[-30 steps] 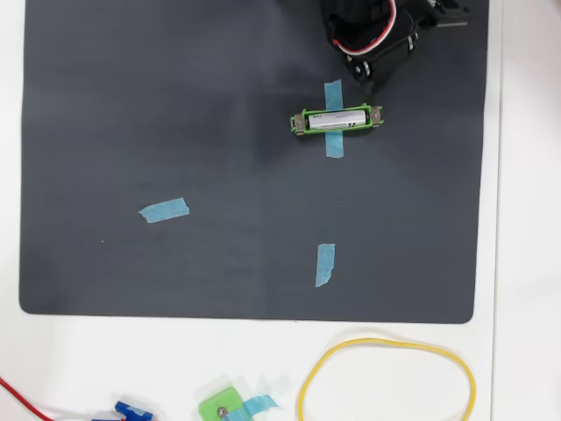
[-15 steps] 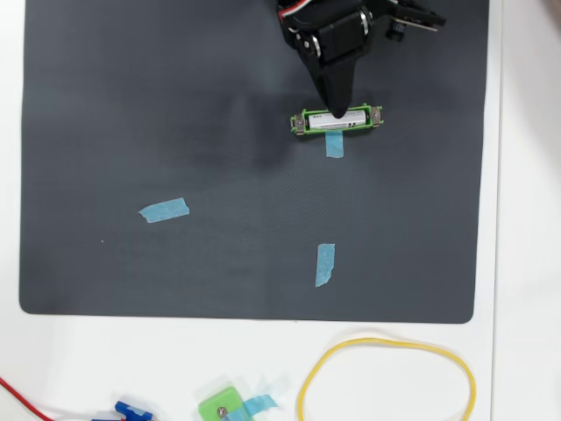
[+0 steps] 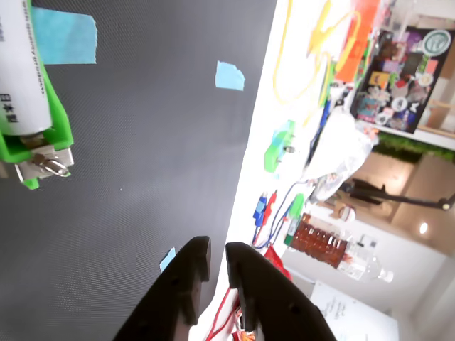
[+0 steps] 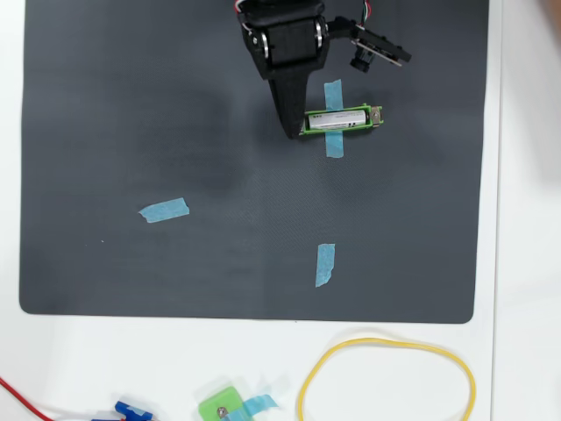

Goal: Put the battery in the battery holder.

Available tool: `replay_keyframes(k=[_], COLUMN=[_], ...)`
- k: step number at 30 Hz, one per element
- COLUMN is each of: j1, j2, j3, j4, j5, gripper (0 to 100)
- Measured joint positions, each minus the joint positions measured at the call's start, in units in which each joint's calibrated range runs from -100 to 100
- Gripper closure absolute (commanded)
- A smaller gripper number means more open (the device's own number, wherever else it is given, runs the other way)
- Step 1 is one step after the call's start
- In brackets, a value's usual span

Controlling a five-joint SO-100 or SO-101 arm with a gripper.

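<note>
Black and narrow, the gripper (image 4: 294, 132) reaches down from the top of the overhead view, its tip just beside the left end of the battery holder (image 4: 375, 114). From above, the two fingers merge into one dark wedge that tapers to a point. The wrist view shows them better: the fingers (image 3: 186, 280) rise from the bottom edge nearly together, with a thin slit between the tips and nothing held there, so the gripper (image 3: 217, 257) is closed and empty.

Inside the green holder lies the battery (image 4: 337, 117), lengthwise and level, with a blue tape strip (image 4: 333, 95) crossing under the frame. All this sits on a dark mat (image 4: 131, 105) on a white table (image 4: 526, 219).

Only the wrist view gives the close detail: the battery (image 3: 20, 71) with dark print, seated in the green frame (image 3: 53, 121), and a metal tab with a screw at its end. It also shows room clutter beyond the table, including a plastic bottle (image 3: 334, 249).

Only the overhead view shows the whole layout: two more blue tape pieces (image 4: 164, 210) on the mat, a yellow cable loop (image 4: 386, 344) and a small green square piece (image 4: 219, 406) on the table's near edge.
</note>
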Motion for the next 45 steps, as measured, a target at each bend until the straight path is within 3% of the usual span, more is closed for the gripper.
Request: replay_keyframes(k=[8, 17, 45], j1=[0.7, 0.7, 0.7], j2=[-0.1, -2.2, -2.2], j3=[0.0, 0.0, 0.0], j4=[0.1, 10.0, 10.9], j5=[0.0, 0.0, 0.0], gripper=[100, 100, 100])
